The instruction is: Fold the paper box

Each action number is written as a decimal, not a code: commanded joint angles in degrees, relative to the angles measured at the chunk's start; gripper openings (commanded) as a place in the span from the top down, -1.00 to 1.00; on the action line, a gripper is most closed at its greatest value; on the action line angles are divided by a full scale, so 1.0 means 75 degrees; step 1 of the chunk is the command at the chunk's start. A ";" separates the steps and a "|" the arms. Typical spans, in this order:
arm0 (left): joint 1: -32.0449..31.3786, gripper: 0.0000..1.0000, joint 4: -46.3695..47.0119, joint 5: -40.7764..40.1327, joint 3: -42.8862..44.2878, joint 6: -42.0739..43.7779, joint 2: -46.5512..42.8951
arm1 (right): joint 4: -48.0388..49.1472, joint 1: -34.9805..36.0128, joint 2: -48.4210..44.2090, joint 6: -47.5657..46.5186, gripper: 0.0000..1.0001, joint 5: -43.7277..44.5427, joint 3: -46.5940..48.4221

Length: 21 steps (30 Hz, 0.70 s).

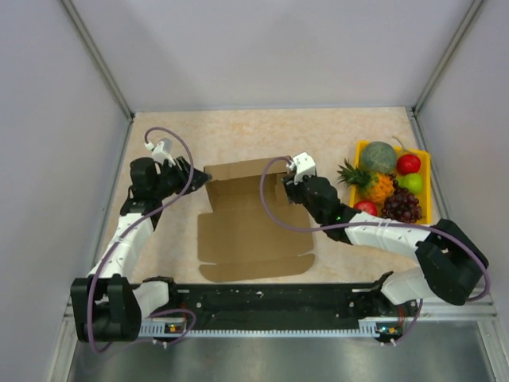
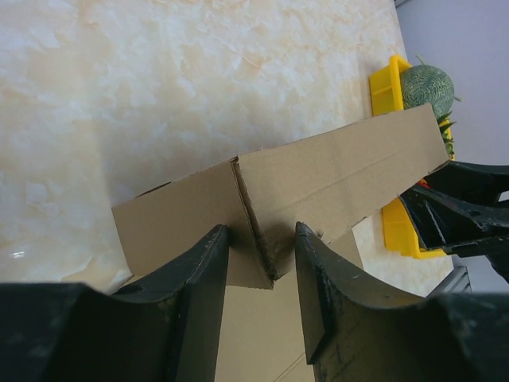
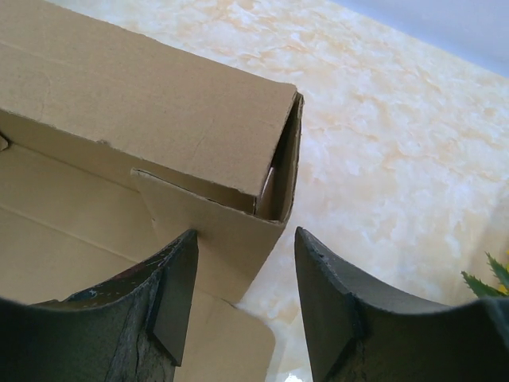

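At the left jaws: set part-way apart, astride the raised far-left corner fold of the paper box (image 2: 334,179); pinching or only bracketing it, cannot tell.

At the right jaws: open, straddling the far-right corner of the same raised wall, with bare bench (image 3: 382,119) showing between the cardboard and one finger.

On the box: far wall stood up and folded double into a hollow strip, short end flaps turned in at both corners. Remainder lying flat on the bench between the two arms, near flaps unfolded.

Right of the box, apart from it: yellow tray (image 1: 427,191) holding melon (image 1: 380,156), pineapple (image 1: 370,183), red apple (image 1: 408,164), green apple (image 1: 412,183), dark grapes (image 1: 402,205), and a second red fruit (image 1: 366,208) at the near-left corner.
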 commanded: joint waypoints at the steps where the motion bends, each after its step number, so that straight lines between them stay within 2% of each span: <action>1: -0.0097 0.14 0.0171 0.0196 -0.0064 -0.0005 -0.0074 | 0.0414 0.0069 0.0153 -0.0124 -0.03 0.0114 0.0359; 8: -0.0121 0.14 0.0253 0.0208 -0.0122 -0.0029 -0.0051 | 0.1199 0.0080 0.0539 -0.0536 0.03 -0.1062 0.0230; 14: -0.0121 0.14 0.0230 0.0219 -0.0111 0.0006 -0.0085 | 0.1820 -0.0235 0.0985 -0.0467 0.21 -0.1506 0.0113; 15: -0.0121 0.14 0.0218 0.0231 -0.0111 -0.0005 -0.0074 | 0.1891 -0.0329 0.0985 -0.0396 0.34 -0.1751 0.0078; 17: -0.0121 0.14 0.0218 0.0231 -0.0111 0.0018 -0.0097 | 0.2171 -0.0562 0.0950 -0.0174 0.42 -0.2068 -0.0074; 18: -0.0121 0.14 0.0207 0.0220 -0.0122 0.0030 -0.0097 | 0.2231 -0.0634 0.0950 -0.0138 0.42 -0.2476 -0.0121; 20: -0.0132 0.14 0.0207 0.0219 -0.0134 0.0018 -0.0086 | 0.2267 -0.0669 0.0973 -0.0324 0.38 -0.2538 -0.0157; 21: -0.0121 0.14 0.0218 0.0219 -0.0134 0.0030 -0.0086 | 0.2243 -0.0681 0.0985 -0.0441 0.08 -0.2539 -0.0156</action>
